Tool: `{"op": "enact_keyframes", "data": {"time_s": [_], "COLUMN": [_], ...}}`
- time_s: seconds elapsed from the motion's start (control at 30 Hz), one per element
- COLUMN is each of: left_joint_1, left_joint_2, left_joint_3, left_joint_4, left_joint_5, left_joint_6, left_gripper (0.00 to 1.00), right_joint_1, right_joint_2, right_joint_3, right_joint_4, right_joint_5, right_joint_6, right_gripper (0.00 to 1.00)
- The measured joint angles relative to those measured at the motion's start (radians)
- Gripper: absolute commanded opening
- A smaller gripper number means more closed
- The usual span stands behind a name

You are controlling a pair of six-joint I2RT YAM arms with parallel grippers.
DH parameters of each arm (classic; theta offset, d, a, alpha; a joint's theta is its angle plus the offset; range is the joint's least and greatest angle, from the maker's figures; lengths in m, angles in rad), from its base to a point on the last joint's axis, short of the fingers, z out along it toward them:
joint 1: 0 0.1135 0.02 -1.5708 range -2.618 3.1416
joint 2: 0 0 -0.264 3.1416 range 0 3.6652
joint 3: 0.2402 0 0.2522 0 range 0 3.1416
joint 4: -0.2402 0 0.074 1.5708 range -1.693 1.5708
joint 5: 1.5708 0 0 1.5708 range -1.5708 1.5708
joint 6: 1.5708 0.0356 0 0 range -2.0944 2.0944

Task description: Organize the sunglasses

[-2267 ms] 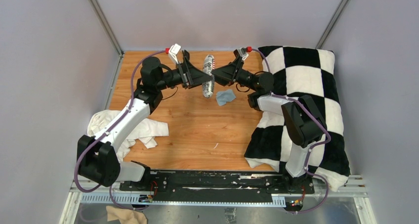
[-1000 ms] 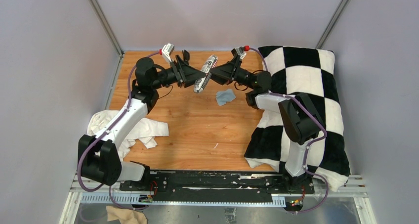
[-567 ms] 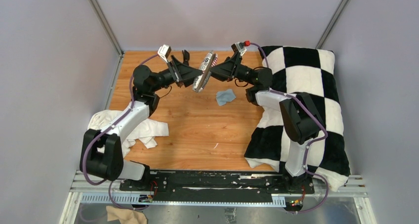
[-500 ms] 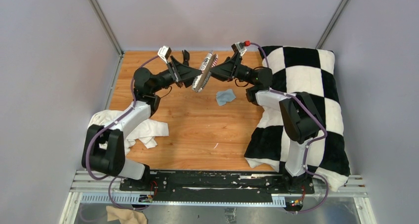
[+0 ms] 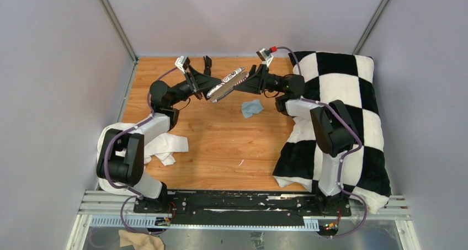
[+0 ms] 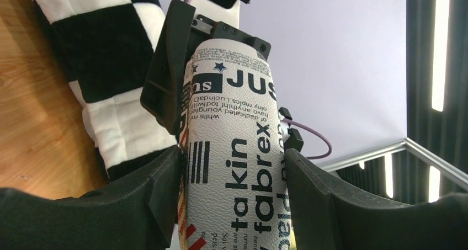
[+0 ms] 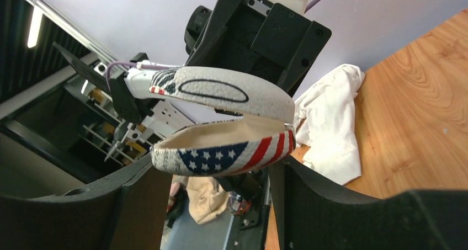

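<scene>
A tan-grey printed case with a stars-and-stripes edge hangs in the air over the back of the table, held from both sides. My left gripper is shut on its near end, fingers pressed against both long edges of the case. My right gripper is shut on the far end. In the right wrist view the case gapes slightly, showing a beige lining between my fingers. A small black shape lies behind the left gripper; I cannot tell whether it is the sunglasses.
A light-blue cloth lies on the wood just below the case. A crumpled white cloth sits at the left edge. A black-and-white checkered blanket covers the right side. Grey walls close in the back and sides.
Both wrists have rolled, turning the case from flat and nearly upright to edge-on and slanted up to the right. The left elbow has moved in toward the table.
</scene>
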Motion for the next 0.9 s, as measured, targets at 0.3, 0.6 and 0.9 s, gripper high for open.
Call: {"op": "enact_keyframes", "data": {"time_s": [0.3, 0.6, 0.9], "left_joint_1": [0.017, -0.014, -0.014], "left_joint_2": [0.048, -0.018, -0.042], "left_joint_3": [0.000, 0.015, 0.034], "left_joint_4": [-0.030, -0.223, -0.496], "left_joint_5": [-0.097, -0.060, -0.065], "left_joint_6": [0.021, 0.208, 0.443], "left_gripper": [0.00, 0.00, 0.00], "right_joint_1": [-0.002, -0.002, -0.002], "right_joint_2": [0.121, 0.212, 0.224], "right_joint_3": [0.048, 0.049, 0.048], "right_joint_4": [0.025, -0.024, -0.022], "right_joint_5": [-0.120, -0.083, -0.036], "right_joint_6": [-0.048, -0.036, 0.013], "right_gripper": [0.00, 0.00, 0.00]}}
